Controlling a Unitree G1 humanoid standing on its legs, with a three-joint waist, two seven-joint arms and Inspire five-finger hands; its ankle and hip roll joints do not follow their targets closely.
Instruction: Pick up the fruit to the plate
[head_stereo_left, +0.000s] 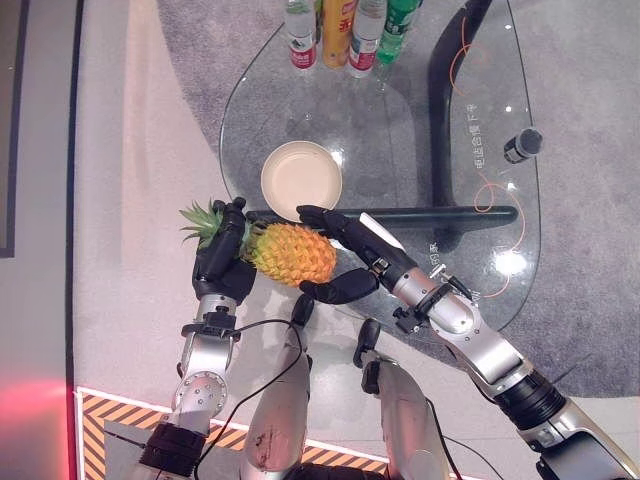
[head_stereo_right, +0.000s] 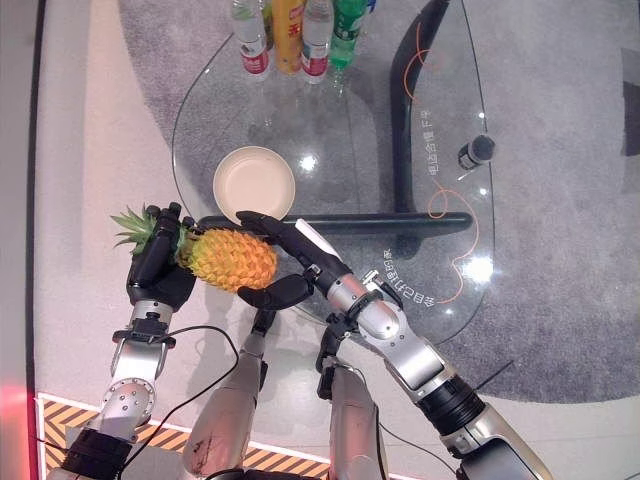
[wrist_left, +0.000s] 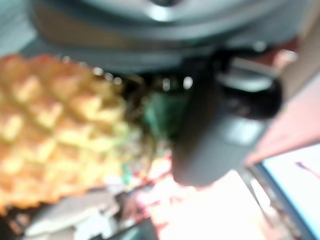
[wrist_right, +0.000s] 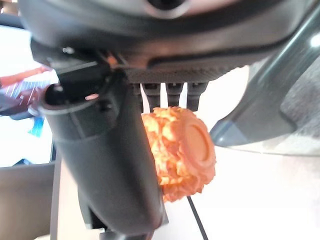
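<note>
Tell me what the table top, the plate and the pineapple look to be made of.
Table top: clear glass, glossy; the grey carpet and dark frame show through it, and lights glint on it.
Plate: cream, smooth, matte; ceramic or plastic, cannot tell.
Pineapple: orange-yellow knobbly rind and green leaves; its flat moulded end in the right wrist view suggests a plastic replica.
</note>
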